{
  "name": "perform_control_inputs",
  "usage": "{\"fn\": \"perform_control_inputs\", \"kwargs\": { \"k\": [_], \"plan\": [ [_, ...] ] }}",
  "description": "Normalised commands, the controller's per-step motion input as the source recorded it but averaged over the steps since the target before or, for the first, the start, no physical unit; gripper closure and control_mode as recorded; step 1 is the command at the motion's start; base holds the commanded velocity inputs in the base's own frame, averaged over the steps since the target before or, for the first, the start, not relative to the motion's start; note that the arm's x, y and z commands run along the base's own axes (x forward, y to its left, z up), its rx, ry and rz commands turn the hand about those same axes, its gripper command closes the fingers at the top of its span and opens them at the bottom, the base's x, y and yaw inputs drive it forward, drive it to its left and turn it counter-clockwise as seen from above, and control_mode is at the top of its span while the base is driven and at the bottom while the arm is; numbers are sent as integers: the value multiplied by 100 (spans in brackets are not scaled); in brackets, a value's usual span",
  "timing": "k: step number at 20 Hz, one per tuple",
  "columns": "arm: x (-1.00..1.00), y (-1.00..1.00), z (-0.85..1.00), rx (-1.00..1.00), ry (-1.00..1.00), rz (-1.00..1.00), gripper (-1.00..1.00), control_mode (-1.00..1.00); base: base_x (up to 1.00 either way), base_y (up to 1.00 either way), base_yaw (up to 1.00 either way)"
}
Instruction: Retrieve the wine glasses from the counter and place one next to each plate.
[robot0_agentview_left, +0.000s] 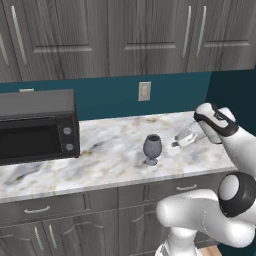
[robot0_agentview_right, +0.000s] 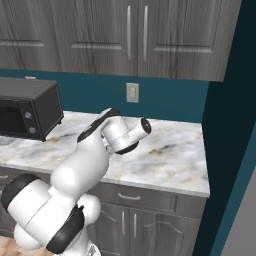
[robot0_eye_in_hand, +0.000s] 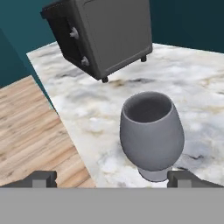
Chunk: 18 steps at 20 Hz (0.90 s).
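1. On the far wall hang grey cupboards (robot0_agentview_left: 125, 35).
2. Below them runs the long marble counter (robot0_agentview_left: 110, 160).
3. At the counter's left end sits a black oven (robot0_agentview_left: 37, 125).
4. One grey wine glass (robot0_agentview_left: 152, 148) stands upright near the counter's front edge.
5. Just right of the glass is the gripper (robot0_eye_in_hand: 111, 177), its jaws wide apart, holding nothing.

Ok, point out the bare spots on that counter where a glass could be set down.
Bare marble lies between the toaster oven and the wine glass, along the counter front edge below them, and on the right stretch toward the dark side wall. It is crowded right of the wine glass, where the open gripper hovers close.
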Motion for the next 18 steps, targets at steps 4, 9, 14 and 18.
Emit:
{"fn": "perform_control_inputs", "kwargs": {
  "k": [4, 9, 14, 18],
  "plan": [
    [6, -34, -8, 0, 3, 8, -100, -100, 0, 0, 0],
    [3, -2, -21, -1, -10, 15, -100, -100, 0, 0, 0],
    [0, -1, -22, 0, -10, 16, -100, -100, 0, 0, 0],
    [0, -2, -4, 0, -24, 14, -100, -100, 0, 0, 0]
  ]
}}
